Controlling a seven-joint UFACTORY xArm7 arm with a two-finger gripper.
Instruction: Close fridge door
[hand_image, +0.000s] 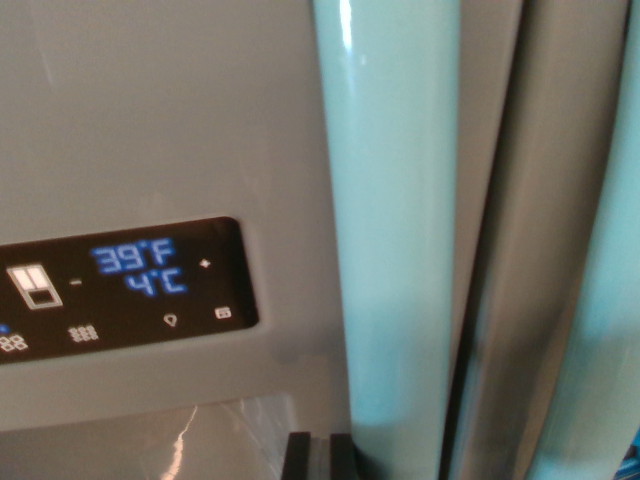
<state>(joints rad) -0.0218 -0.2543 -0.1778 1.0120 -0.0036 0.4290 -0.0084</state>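
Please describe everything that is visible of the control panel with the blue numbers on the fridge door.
The control panel is a glossy black rounded rectangle set flush in the pale grey door, at the wrist view's lower left; its left end is cut off. It is lit: blue digits read 39°F above 4°C, with small white icons, a minus and a plus around them. It appears slightly tilted in this view. Nothing touches it.

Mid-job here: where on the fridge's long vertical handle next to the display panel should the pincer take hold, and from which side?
Probably the handle at its straight middle stretch, coming square at the door from the front, jaws closing across it from the wrist view's left and right. It is a smooth upright bar, narrow across, standing beside the display panel. The pincer barely shows at the bottom edge; its state is unclear.
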